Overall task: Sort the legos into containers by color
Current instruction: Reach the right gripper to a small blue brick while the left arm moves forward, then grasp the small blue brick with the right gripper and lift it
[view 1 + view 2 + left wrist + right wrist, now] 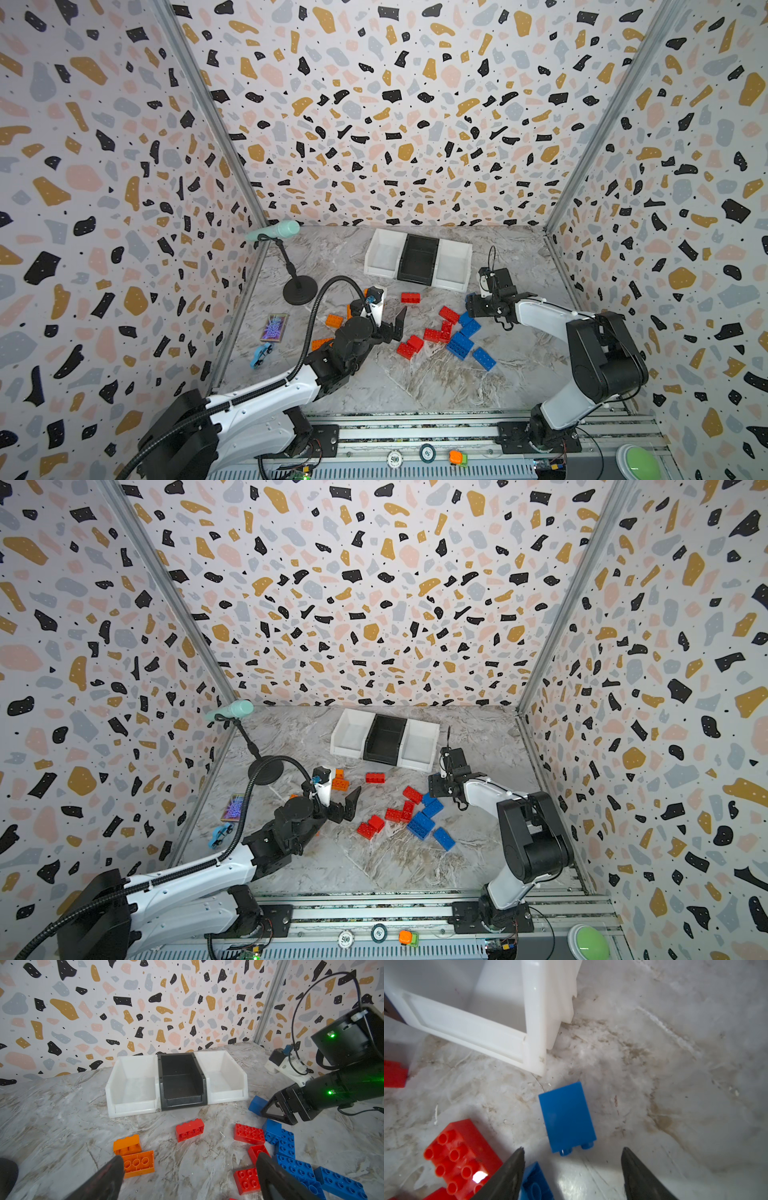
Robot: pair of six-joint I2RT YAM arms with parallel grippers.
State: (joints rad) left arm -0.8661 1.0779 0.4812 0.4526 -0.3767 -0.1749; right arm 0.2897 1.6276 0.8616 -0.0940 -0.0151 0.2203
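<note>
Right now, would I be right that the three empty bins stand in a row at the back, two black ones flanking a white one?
Not quite: the colours are swapped. One black bin stands in the middle, flanked by two white bins, as the left wrist view shows. The rest holds: they stand in a row at the back, and all three are empty.

Terrazzo-patterned walls (395, 124) enclose three sides; metal corner posts (218, 124); grey marbled tabletop (436, 382) evenly lit.

legos (449, 313) red/blue/orange | containers (415, 277) white-black-white | table (436, 382) grey marbled | walls (374, 104) terrazzo-speckled
</note>
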